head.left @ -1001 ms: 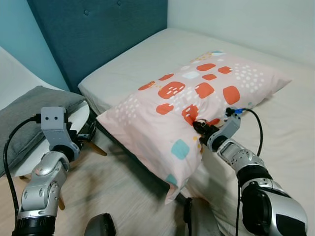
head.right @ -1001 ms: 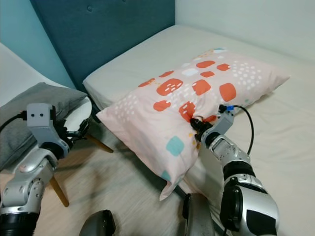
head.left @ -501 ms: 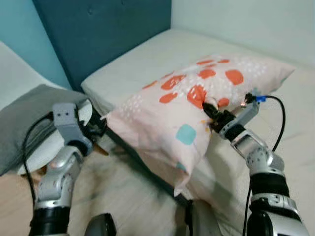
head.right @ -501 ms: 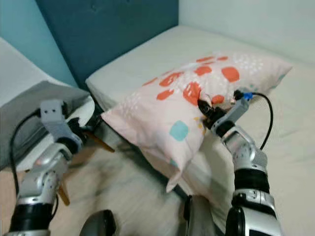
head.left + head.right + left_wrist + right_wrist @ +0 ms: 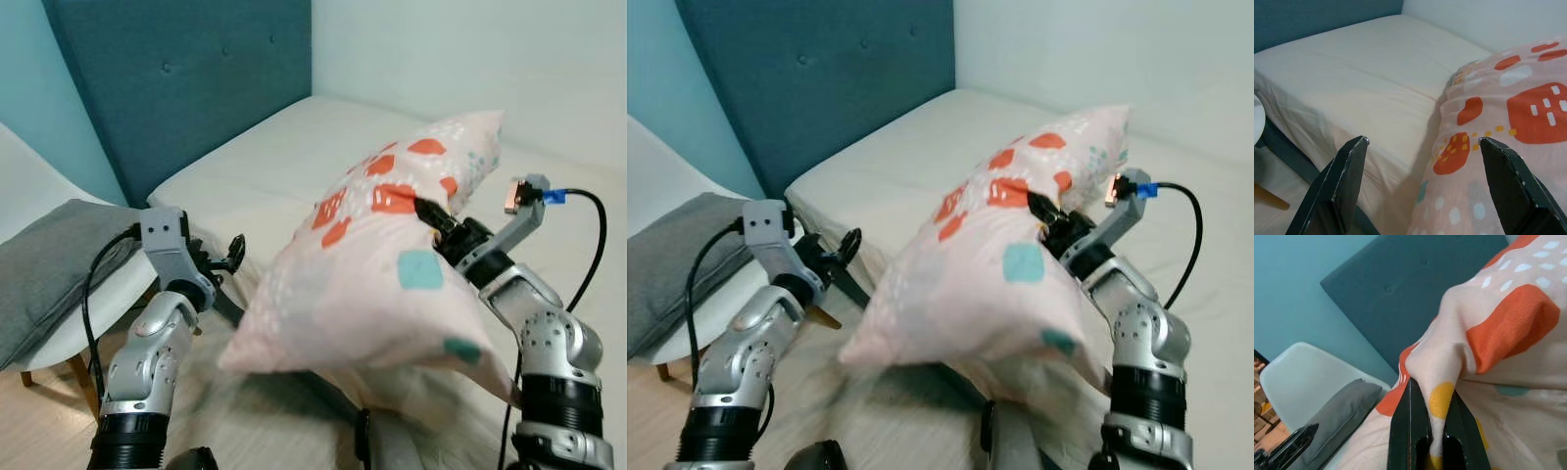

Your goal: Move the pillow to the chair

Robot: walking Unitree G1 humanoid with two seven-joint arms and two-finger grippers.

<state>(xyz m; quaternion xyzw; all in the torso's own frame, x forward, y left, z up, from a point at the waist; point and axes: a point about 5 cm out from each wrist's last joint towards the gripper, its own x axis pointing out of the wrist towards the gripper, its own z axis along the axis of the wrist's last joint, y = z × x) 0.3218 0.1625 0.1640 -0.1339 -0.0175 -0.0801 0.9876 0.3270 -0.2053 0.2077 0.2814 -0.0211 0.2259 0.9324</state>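
The pink pillow [image 5: 372, 274] with orange and teal patches hangs lifted above the bed's near edge, tilted with its far corner up. My right gripper [image 5: 428, 211] is shut on a fold of its cover, seen close in the right wrist view as fabric pinched at the gripper [image 5: 1431, 440]. My left gripper [image 5: 227, 257] stands open between the chair and the pillow, its fingers [image 5: 1347, 166] spread before the pillow's [image 5: 1508, 127] lower corner without touching it. The white chair [image 5: 69, 304] is at the left with a grey cushion [image 5: 49, 264] on its seat.
The cream mattress [image 5: 265, 166] runs from the dark teal headboard [image 5: 167, 78] toward the white wall. The chair's wooden legs [image 5: 83, 382] stand on the light wood floor at the lower left. A black cable [image 5: 588, 255] loops from my right wrist.
My right gripper has raised the pillow off the bed and swung it upright and nearer. My left arm has lifted toward the pillow. The camera has also shifted.
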